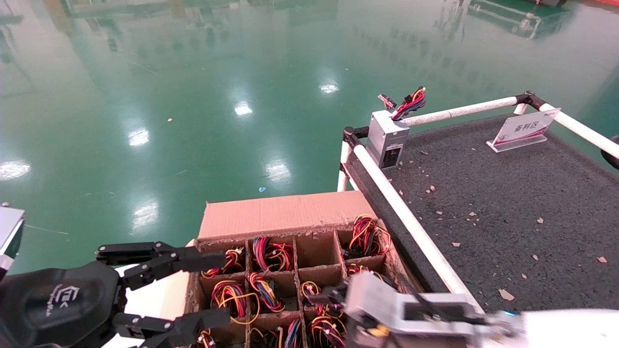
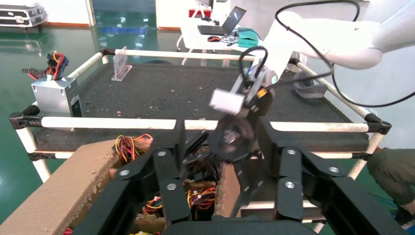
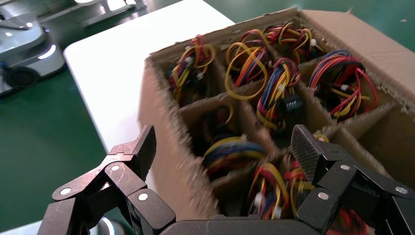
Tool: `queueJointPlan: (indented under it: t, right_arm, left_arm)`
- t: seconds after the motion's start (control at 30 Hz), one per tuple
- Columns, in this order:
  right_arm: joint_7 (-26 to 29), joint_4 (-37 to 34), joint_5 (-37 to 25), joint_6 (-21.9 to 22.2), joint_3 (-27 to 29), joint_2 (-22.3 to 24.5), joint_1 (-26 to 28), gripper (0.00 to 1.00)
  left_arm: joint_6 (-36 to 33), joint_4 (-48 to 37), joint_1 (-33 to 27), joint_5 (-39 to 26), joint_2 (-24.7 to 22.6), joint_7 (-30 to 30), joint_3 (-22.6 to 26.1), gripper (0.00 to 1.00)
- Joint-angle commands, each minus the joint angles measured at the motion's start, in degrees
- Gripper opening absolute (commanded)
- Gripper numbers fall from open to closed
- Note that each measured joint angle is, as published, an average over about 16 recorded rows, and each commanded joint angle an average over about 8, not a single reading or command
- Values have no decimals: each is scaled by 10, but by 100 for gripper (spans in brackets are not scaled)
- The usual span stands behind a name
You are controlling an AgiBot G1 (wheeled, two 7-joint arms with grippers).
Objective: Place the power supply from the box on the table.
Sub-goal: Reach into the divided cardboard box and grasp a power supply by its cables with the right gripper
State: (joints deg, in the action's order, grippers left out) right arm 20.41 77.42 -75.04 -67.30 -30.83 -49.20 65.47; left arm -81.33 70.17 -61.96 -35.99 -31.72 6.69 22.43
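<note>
The brown cardboard box (image 1: 280, 212) sits low in the head view, its grid of cells stuffed with red-yellow-black wire bundles (image 1: 232, 295). Each power supply body is hidden down in its cell; only wires show. My right gripper (image 3: 223, 152) hangs open over the cells at the box's near right corner, one finger outside the box wall (image 3: 166, 161), nothing held. It also shows as a blurred shape (image 1: 325, 296) behind its silver wrist block (image 1: 387, 304). My left gripper (image 1: 217, 290) stands open beside the box's left side. The dark grey table (image 1: 508, 208) lies to the right.
A silver unit with a black socket face (image 1: 387, 137) stands at the table's far left corner, wires on top. White pipe rail (image 1: 411, 222) runs between box and table. A slanted sign (image 1: 522, 129) stands at the back. The box rests on a white surface (image 3: 112, 73); green floor beyond.
</note>
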Motion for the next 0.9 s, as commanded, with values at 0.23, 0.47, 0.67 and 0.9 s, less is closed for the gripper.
queueJointPlan:
  t: [0.23, 0.47, 0.67, 0.9]
  right_arm:
    - [63, 1, -87, 66, -34, -60, 18, 2]
    - [112, 2, -142, 96, -53, -87, 28, 0]
    - [136, 2, -165, 108, -61, -101, 31, 0]
    - [152, 2, -180, 114, -66, -108, 34, 0]
  left_arm:
    - [0, 0, 0, 0, 0, 0, 0, 100]
    - [0, 0, 0, 0, 0, 0, 0, 100]
    - [0, 0, 0, 0, 0, 0, 0, 100]
    - [0, 0, 0, 0, 0, 0, 0, 100]
